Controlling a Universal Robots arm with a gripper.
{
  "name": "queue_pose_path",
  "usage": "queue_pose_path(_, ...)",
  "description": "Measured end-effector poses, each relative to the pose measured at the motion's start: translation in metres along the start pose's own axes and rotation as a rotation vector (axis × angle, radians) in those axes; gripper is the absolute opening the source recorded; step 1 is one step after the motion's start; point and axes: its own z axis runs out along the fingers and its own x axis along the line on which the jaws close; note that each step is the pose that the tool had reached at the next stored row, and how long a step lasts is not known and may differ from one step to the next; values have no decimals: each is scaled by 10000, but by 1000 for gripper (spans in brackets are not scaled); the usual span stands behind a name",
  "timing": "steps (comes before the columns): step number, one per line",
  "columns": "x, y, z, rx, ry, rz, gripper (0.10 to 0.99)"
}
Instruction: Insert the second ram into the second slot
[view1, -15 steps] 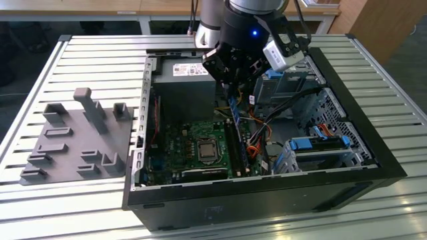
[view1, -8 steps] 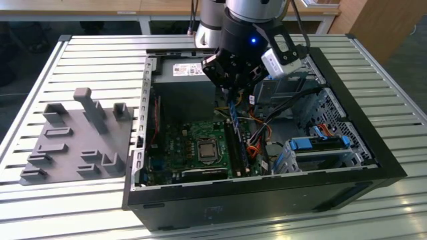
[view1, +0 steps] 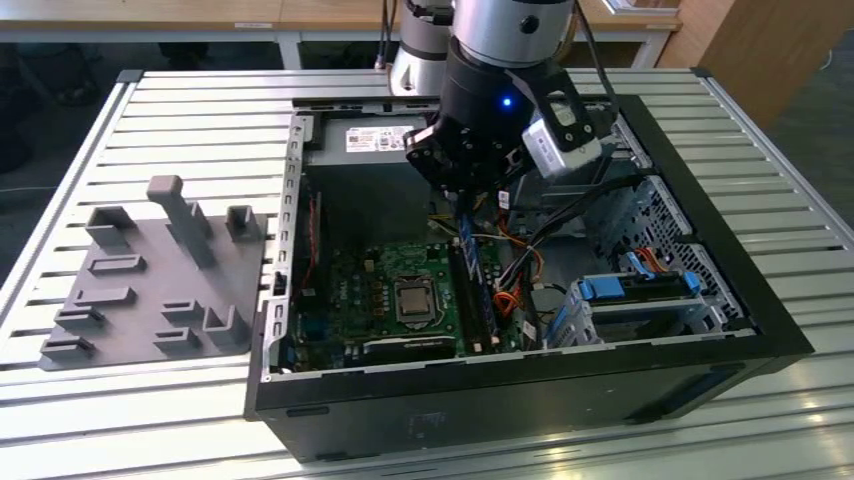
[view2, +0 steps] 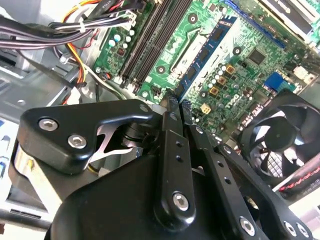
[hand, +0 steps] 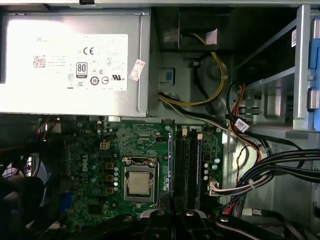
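— Where's the stick now?
— The second ram (view2: 212, 47) is clamped in the hand (view2: 178, 106). It hangs over the green board (hand: 90, 150) in the middle of the open case (view1: 534, 410), not yet in the black slots (hand: 186, 160).
— What matters most?
— I'd hold it upright and parallel to its slot, press both ends evenly, and avoid the cables (hand: 285, 165) alongside.
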Motion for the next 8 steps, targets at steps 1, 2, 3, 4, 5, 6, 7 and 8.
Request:
queue_pose_path(1, -1, -6, 18, -1, 0, 0, 141)
queue_pose_path(2, -2, -10, 36, 0, 0, 1, 141)
queue_pose_path(3, -3, -13, 54, -1, 0, 1, 141)
queue_pose_path(4, -5, -15, 72, -1, 0, 0, 141)
queue_pose_path(5, -7, -17, 89, 0, 0, 0, 141)
queue_pose_path(6, -8, -18, 108, 0, 0, 1, 141)
queue_pose_path(7, -10, -19, 126, -1, 0, 1, 141)
queue_pose_path(8, -12, -19, 145, 0, 1, 0, 141)
